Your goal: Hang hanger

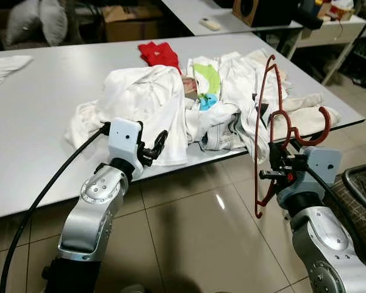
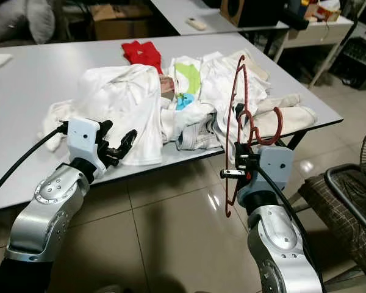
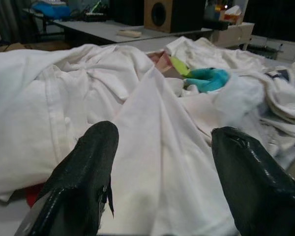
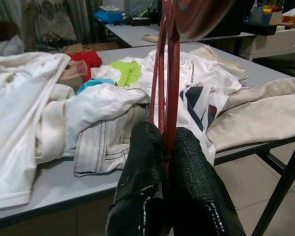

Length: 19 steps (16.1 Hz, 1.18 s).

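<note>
Stereo head views and two wrist views of a grey counter [image 1: 43,122] strewn with laundry. The red hanger [image 1: 267,131] is held upright in front of the counter's near edge, above the tiled floor [image 1: 189,232], by the right end effector [image 1: 272,166]. The two black fingers [image 4: 137,196] of this end effector are pressed together on the hanger's thin red wire, as seen in the right wrist view, where the wire [image 4: 168,73] rises straight up from between them. The hanger's frame extends both above and below the grip, its lower corner hanging free below counter level and its upper corner standing over the clothes. Its curved hook [image 1: 305,131] is turned towards the robot's right, just above the end effector's grey housing.

The left end effector [image 1: 157,148] is held at the counter's near edge, well apart from the hanger, with its fingers [image 3: 83,172] spread and nothing between them. It is pointed at a white garment [image 1: 143,101] whose hem lies just short of the edge just beyond the fingertips.

Behind the hanger, a heap of mixed clothing is spread across the counter: a folded red item [image 1: 160,54] at the far side, a white piece printed in green and blue [image 1: 206,82], and a beige garment [image 1: 305,116] near the right corner. A chair [image 1: 363,201] is seen on the floor at the robot's right. A second counter [image 1: 195,12] is visible further back.
</note>
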Tool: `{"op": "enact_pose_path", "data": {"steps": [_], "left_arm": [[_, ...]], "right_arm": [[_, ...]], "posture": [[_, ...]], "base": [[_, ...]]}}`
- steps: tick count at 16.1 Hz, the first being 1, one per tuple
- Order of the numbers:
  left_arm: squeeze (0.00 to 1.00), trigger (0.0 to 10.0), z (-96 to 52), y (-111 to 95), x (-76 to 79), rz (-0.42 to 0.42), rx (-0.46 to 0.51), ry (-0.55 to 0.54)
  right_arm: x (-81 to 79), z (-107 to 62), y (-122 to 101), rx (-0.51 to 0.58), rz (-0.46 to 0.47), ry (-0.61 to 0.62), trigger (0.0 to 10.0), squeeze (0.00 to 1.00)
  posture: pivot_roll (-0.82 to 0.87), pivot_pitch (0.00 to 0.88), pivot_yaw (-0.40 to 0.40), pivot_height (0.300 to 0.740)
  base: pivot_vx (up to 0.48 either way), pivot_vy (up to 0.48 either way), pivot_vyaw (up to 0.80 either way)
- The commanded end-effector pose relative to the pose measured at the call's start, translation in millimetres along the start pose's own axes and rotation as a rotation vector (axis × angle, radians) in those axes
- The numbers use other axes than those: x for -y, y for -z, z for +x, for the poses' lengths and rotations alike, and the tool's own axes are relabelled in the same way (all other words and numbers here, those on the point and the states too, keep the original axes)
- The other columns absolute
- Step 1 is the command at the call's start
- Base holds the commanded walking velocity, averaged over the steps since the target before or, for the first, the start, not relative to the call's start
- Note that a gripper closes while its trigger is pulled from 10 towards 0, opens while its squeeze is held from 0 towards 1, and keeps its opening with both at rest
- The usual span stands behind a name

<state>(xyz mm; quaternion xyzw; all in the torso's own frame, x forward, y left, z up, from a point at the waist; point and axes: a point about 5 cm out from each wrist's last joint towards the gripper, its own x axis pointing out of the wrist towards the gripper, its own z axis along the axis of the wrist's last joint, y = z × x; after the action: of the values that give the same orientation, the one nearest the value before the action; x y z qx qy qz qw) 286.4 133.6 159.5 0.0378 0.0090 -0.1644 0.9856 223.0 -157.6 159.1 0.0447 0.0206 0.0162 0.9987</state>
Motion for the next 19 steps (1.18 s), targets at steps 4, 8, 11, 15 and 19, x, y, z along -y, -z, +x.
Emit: {"op": "enact_pose_path", "data": {"steps": [4,8,11,15,19], "left_arm": [[0.36,10.0,1.5,-1.0,-4.3,0.019,0.005,-0.016],[0.33,10.0,-0.6,-3.5,-14.8,0.018,0.020,-0.055],[0.51,10.0,-2.1,2.8,-28.2,0.061,-0.032,-0.059],[1.00,10.0,-4.5,11.5,-52.6,0.129,-0.107,-0.081],[0.00,10.0,4.8,21.2,-64.7,0.103,-0.145,-0.095]], "right_arm": [[-1.3,3.0,-1.1,0.009,-0.047,-0.018,10.0,0.00],[-6.2,1.1,0.0,0.012,0.007,-0.051,10.0,0.00],[-8.1,1.9,0.0,0.015,0.005,-0.061,10.0,0.00],[-2.5,5.1,0.8,0.024,0.006,-0.032,10.0,0.00],[0.9,13.7,-2.9,0.043,-0.002,-0.028,10.0,0.00]], "posture": [[-0.01,0.036,-0.040,0.740],[-0.01,0.037,-0.040,0.740],[-0.01,0.037,-0.037,0.740],[-0.01,0.016,-0.024,0.740],[0.00,0.000,-0.050,0.740]], "base": [[0.338,0.000,0.40],[0.243,0.000,0.20],[0.000,0.000,0.00],[0.000,0.000,0.00],[0.000,0.000,0.00]]}}
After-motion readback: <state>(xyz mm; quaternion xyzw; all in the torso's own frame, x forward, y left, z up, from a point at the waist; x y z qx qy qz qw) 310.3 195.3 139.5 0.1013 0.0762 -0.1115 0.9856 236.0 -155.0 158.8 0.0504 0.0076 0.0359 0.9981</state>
